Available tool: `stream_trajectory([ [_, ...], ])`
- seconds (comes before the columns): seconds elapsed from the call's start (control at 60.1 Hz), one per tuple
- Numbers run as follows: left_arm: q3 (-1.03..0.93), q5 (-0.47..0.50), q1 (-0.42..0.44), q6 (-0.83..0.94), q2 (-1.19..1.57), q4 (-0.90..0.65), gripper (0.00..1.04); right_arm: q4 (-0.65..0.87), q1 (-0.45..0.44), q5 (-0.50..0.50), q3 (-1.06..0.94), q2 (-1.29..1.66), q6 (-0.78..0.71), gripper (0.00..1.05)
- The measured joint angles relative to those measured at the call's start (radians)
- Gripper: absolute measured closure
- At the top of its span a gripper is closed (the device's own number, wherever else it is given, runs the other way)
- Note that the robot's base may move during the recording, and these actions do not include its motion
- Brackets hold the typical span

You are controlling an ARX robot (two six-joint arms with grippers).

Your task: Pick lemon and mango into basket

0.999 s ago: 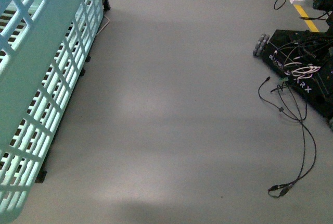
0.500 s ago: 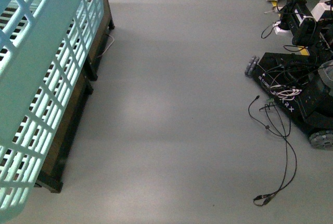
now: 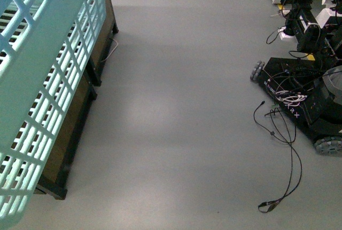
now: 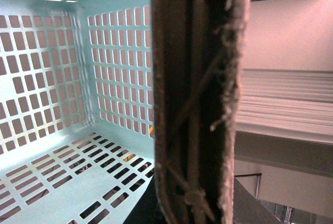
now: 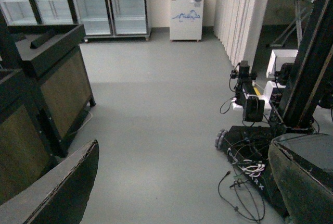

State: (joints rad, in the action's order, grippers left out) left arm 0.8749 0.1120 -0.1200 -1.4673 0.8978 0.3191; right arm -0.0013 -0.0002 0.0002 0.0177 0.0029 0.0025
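The light teal basket fills the left edge of the front view, hanging tilted above the floor. The left wrist view looks into its slotted inside, which holds nothing that I can see. Its brown ribbed handle, with a pale tie round it, runs straight through my left gripper, which is shut on it. My right gripper is open, its two dark fingers wide apart over bare grey floor. The lemon and the mango are out of view.
Dark wooden stands sit on the floor under and behind the basket. A black wheeled robot base with loose cables stands at the right. Glass-door fridges and a small chest freezer line the far wall.
The front view has swung: the dark stands have come into sight under the basket, and the black robot base now shows more fully at the right. The basket stays at the left.
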Motion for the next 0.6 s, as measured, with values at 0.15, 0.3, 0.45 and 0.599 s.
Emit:
stream_trajectory([
  [0.15,0.000,0.000,0.000,0.000,0.000,0.000,0.99,0.000,0.000,0.000,0.000,0.000,0.000,0.09],
  [0.3,0.000,0.000,0.000,0.000,0.000,0.000,0.99,0.000,0.000,0.000,0.000,0.000,0.000,0.09],
  [0.45,0.000,0.000,0.000,0.000,0.000,0.000,0.99,0.000,0.000,0.000,0.000,0.000,0.000,0.09],
  [0.599,0.000,0.000,0.000,0.000,0.000,0.000,0.99,0.000,0.000,0.000,0.000,0.000,0.000,0.09],
])
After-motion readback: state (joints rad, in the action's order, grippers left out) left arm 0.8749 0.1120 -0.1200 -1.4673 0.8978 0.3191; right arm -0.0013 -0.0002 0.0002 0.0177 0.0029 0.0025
